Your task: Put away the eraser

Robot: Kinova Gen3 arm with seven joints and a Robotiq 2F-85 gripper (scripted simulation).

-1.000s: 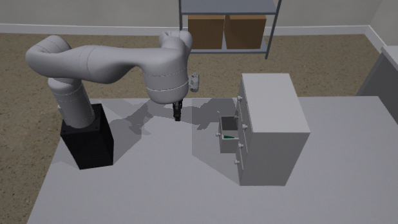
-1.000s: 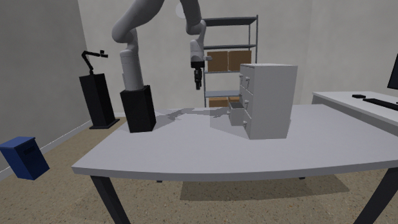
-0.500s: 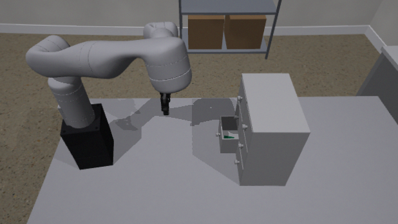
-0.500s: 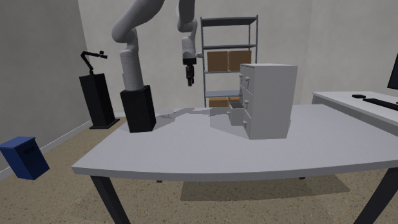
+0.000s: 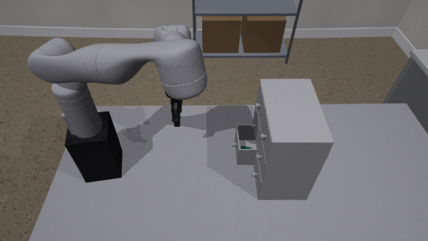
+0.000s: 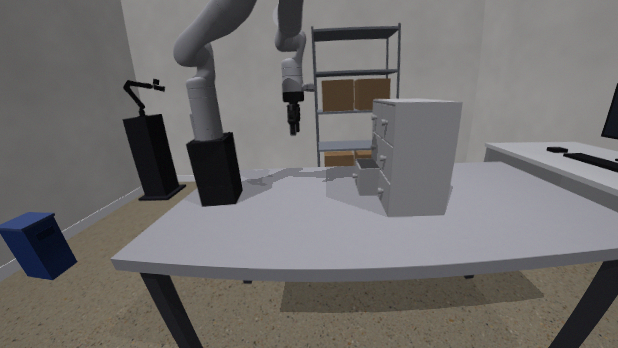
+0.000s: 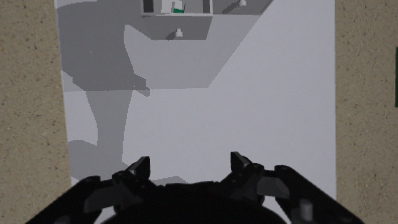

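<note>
As pincer point(image 5: 176, 125) point(image 6: 293, 133) point(image 7: 190, 162) hovers, drawer point(image 5: 246, 157) point(image 6: 368, 182) point(image 7: 194, 26) sits apart.

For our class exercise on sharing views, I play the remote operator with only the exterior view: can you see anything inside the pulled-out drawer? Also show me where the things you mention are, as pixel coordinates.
Observer: Yes, a green object point(image 5: 246, 147) point(image 7: 178, 10) lies in the pulled-out drawer point(image 5: 246, 156) point(image 6: 368, 181) point(image 7: 196, 29); I cannot tell what it is.
Operator: From my side the pincer point(image 5: 176, 125) point(image 6: 293, 134) point(image 7: 190, 162) looks narrow. Is it shut?
Observer: No, the wrist view shows its fingers spread wide, with nothing held between them.
</note>
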